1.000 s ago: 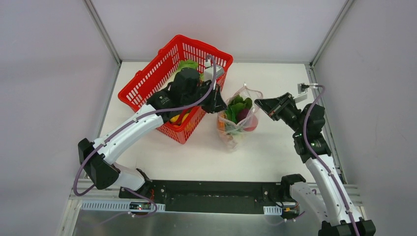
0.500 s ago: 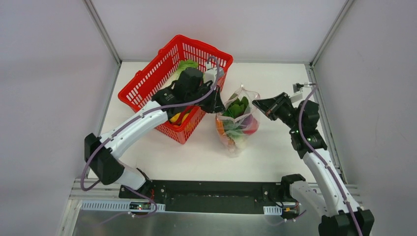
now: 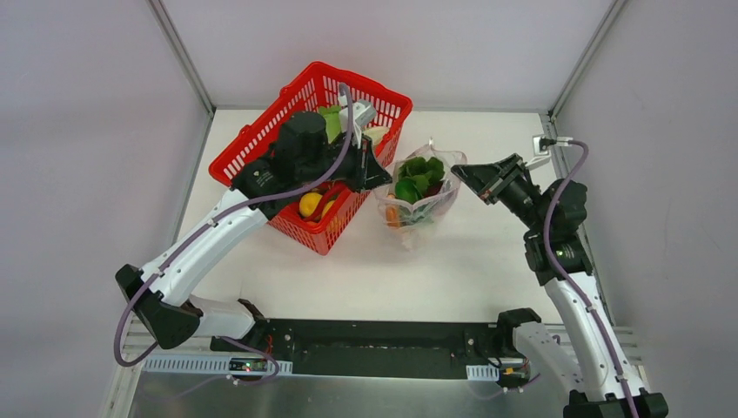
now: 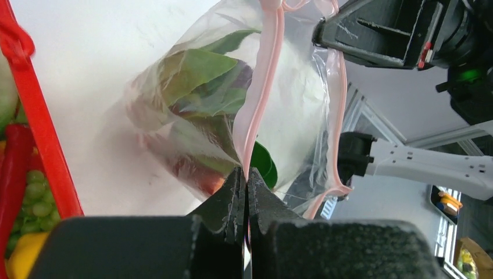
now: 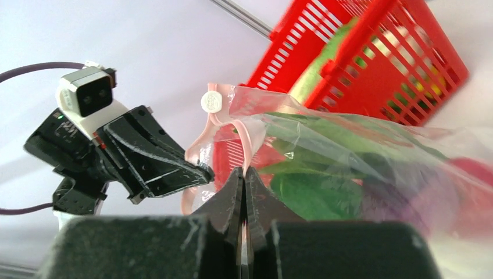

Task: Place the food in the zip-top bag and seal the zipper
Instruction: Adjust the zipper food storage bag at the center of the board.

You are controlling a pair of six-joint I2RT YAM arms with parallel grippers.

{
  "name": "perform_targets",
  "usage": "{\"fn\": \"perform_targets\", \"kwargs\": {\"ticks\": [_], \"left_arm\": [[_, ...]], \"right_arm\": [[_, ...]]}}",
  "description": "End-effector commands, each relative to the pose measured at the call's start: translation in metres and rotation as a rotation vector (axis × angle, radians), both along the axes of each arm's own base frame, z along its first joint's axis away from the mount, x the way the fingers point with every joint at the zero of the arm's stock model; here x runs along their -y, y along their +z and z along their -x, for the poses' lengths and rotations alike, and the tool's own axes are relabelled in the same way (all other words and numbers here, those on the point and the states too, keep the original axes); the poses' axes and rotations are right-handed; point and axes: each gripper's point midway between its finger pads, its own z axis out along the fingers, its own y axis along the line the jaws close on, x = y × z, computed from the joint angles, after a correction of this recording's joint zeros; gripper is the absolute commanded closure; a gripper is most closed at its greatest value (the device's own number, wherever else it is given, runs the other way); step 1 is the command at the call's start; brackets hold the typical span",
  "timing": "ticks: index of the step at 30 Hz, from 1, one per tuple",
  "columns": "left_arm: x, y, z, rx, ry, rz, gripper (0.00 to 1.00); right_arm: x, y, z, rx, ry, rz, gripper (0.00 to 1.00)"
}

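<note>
The only marking on the task's things is on a small round white tab at the end of the bag's mouth strip, and it is too blurred to read.

The clear, crinkly plastic zip-top bag sits just right of the red plastic mesh basket, held up between the two arms over the white bench. Whether its bottom touches the bench cannot be told. Its mouth faces upward and its body trails toward the near edge. The mouth is spread open left to right from one gripper to the other.

The narrow pinkish zipper strip is parted, with its two sides well apart. The left gripper is pinched tight on the basket-side side of the strip, and the right gripper is pinched tight on the opposite side.

Green plastic leaves fill the top of the bag, with an orange piece lower down. A yellow toy lemon lies in the basket.
</note>
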Motion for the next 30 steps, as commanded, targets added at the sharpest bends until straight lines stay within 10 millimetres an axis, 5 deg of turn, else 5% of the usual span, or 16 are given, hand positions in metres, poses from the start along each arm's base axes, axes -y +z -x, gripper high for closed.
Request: {"fn": "perform_targets", "kwargs": {"ticks": [1,5,9,14,18,23,27,30], "left_arm": [[0.003,-0.045,-0.006,-0.059,0.02,-0.055,1.0],[0.014,-0.065,-0.009,-0.123,-0.008,-0.065,1.0],[0.024,-0.046,-0.004,-0.114,-0.063,-0.006,1.0],[0.013,-0.028,-0.006,-0.04,-0.003,0.03,1.0],[0.0,-0.028,-0.01,0.013,0.046,0.002,0.82],[-0.02,-0.037,-0.018,0.04,0.105,-0.07,0.33],[-0.041,-0.031,-0.021,0.083,0.159,-0.076,0.05],[-0.068,-0.027,-0.026,0.124,0.237,-0.115,0.01]], "right_arm": [[0.008,-0.048,-0.014,-0.137,-0.072,0.015,1.0],[0.007,-0.044,-0.017,-0.129,-0.07,0.012,1.0],[0.001,-0.014,-0.01,-0.036,-0.018,-0.002,1.0],[-0.005,0.008,0.005,0.047,0.048,-0.025,1.0],[-0.002,0.013,0.009,0.071,0.035,-0.035,1.0],[0.001,0.007,0.007,0.055,0.01,-0.046,1.0],[-0.001,-0.003,0.006,0.029,0.017,-0.046,1.0],[0.0,-0.008,0.006,0.018,0.009,-0.048,1.0]]}}
